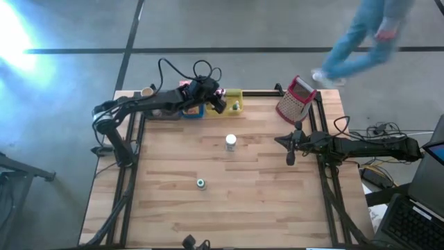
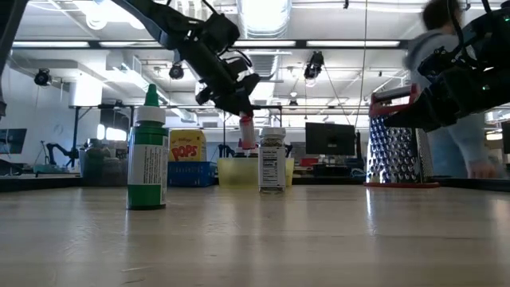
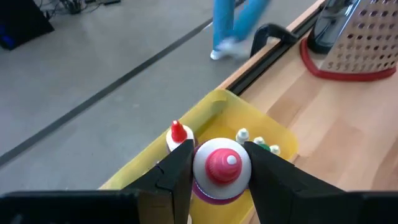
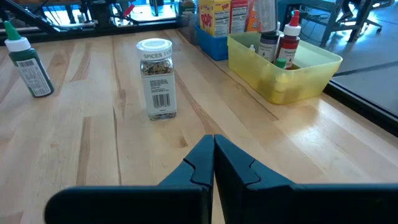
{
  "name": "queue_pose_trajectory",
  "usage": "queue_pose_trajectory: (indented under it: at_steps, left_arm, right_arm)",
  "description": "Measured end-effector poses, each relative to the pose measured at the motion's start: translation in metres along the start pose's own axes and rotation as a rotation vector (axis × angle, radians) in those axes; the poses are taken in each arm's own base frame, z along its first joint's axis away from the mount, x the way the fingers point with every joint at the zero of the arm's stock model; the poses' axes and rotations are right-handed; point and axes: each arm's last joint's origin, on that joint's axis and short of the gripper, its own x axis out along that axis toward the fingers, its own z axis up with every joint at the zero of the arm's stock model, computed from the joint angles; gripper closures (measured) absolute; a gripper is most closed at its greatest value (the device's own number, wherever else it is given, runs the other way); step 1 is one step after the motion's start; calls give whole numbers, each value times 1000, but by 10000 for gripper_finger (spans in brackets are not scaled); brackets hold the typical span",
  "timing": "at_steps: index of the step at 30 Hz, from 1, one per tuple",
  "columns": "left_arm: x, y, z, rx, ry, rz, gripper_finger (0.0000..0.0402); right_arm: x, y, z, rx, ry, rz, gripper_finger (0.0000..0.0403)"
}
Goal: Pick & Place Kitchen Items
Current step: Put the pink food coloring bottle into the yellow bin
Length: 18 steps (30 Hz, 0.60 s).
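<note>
My left arm stretches across the table's far edge, its left gripper [image 3: 221,171] hanging above the yellow tray [image 3: 281,138]. My fingers [image 3: 177,168] are partly parted and clamped on the sides of a small bottle with a pink cap [image 3: 222,167], held clear over the tray, where a red-capped bottle [image 3: 177,134] already stands. My right arm lies low along the table's right side, the right gripper [image 4: 213,163] pinched fully together on nothing. A spice jar [image 1: 231,143] and a green-capped bottle [image 1: 200,183] stand mid-table.
</note>
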Motion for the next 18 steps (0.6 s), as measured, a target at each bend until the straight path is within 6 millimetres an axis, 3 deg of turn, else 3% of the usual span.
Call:
queue_pose_trajectory:
  at_steps: [18]
  left_arm:
    - [32, -1, -23, 7, 90, 23, 266]
  right_arm:
    - [0, 0, 0, 0, 0, -1, 394]
